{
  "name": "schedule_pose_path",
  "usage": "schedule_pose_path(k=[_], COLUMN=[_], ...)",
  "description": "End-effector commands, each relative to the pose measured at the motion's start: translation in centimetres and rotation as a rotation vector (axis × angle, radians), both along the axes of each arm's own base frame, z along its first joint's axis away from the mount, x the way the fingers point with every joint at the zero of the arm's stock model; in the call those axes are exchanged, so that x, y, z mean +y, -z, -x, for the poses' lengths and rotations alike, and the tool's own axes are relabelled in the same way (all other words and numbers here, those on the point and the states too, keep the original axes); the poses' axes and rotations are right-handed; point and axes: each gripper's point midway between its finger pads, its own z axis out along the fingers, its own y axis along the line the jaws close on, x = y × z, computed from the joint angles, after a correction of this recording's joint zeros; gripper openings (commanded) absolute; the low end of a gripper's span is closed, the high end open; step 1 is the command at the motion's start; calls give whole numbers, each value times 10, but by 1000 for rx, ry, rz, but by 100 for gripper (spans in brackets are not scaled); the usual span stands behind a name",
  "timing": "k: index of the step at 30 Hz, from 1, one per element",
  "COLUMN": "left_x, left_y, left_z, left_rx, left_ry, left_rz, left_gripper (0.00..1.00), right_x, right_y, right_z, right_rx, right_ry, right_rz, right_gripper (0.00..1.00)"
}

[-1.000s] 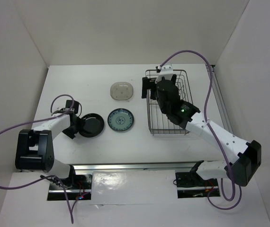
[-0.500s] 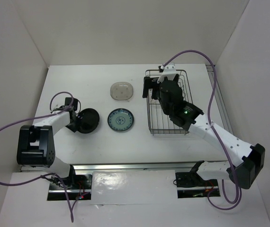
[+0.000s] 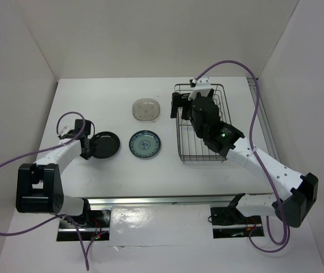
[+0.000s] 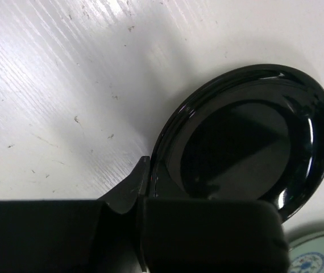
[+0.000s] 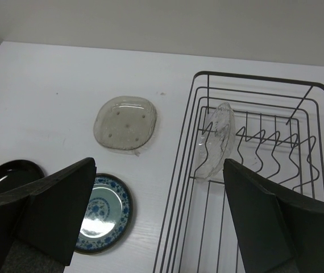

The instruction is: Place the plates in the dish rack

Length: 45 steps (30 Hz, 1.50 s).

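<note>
No lettering, brand, number or sign can be read in any view: the blue-and-white plate (image 3: 145, 144) at mid-frame of the top view bears only a painted pattern, and the dish rack (image 3: 196, 151) to its right is plain dark wire.

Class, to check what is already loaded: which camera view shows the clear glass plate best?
The right wrist view: the clear glass plate stands on edge in the dish rack, unobstructed. In the top external view the right arm covers it; the left wrist view misses it.
</note>
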Motion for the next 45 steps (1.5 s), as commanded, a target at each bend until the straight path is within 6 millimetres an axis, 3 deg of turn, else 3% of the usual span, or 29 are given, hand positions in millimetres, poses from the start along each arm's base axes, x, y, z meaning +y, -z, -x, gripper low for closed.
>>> schedule_pose_path(k=[1, 6, 15, 22, 25, 32, 41, 45], left_x=[6, 4, 3, 2, -2, -8, -15, -13], left_y=[10, 30, 18, 16, 8, -13, -18, -9], left_z=[4, 7, -2, -2, -8, -21, -27, -16], left_rx=[16, 75, 7, 1, -36, -150, -201, -144], left_ry=[-4, 1, 32, 44, 56, 104, 132, 126], left_rz=[-25, -13, -19, -15, -8, 4, 29, 25], left_gripper=[0, 0, 0, 0, 12, 20, 39, 53], right_x=[4, 4, 14, 14, 14, 14, 14, 14], right_y=[-18, -18, -4, -8, -8, -5, -5, -5], right_z=[2, 2, -5, -6, -6, -8, -8, -8], right_rx=[-46, -46, -17, -24, -24, -18, -18, -18], right_ry=[-9, -9, -29, -29, -29, -20, -20, -20], right_rz=[-50, -50, -16, -22, -22, -15, -15, -15], right_gripper=[100, 100, 100, 100, 100, 100, 100, 100])
